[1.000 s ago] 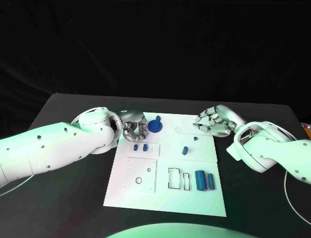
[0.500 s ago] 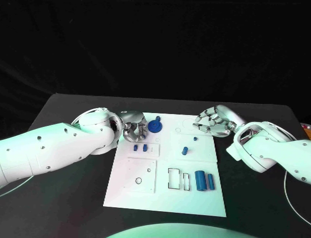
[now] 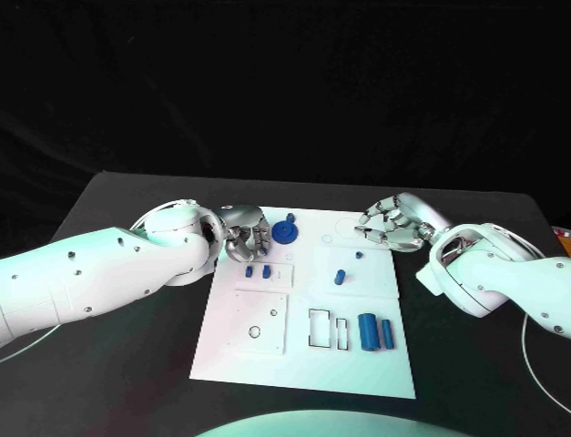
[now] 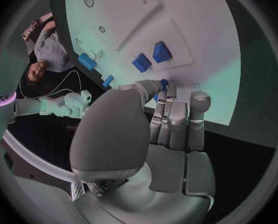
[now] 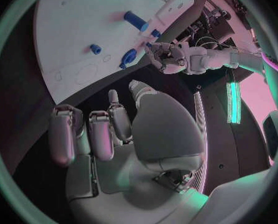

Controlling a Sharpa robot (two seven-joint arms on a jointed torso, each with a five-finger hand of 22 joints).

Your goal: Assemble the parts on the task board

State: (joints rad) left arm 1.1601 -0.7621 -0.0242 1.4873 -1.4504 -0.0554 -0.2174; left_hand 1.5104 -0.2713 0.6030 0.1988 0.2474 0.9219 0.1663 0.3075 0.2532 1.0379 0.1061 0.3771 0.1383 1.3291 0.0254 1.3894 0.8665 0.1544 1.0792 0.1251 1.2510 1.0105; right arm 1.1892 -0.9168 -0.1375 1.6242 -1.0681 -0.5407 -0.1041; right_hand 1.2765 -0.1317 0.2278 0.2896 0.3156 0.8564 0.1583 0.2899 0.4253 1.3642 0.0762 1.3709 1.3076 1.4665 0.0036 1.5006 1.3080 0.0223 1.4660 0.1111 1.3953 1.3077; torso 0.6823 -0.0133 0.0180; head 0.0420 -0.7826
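At the left of the head view, the left arm (image 3: 88,278) reaches in over the black table (image 3: 127,373) and ends at the left hand (image 3: 243,234), which sits at the far left corner of the white task board (image 3: 351,364). Its fingers are curled in close together, and in the left wrist view a small blue peg (image 4: 164,84) shows at the fingertips (image 4: 173,104); whether the hand truly pinches it cannot be told. Just beside that hand on the board stands a round blue knob (image 3: 285,233). Nearer the robot, two small blue blocks (image 3: 258,270) lie side by side on a raised plate, and below them is a square plate (image 3: 261,321) with holes. Toward the middle of the board a small blue pin (image 3: 341,276) stands alone. Farther right and nearer the robot, two blue cylinders (image 3: 376,331) lie next to a rectangular outline. At the board's far right corner hovers the right hand (image 3: 392,222), palm facing the board, fingers loosely bent and apart, holding nothing, as the right wrist view also shows.
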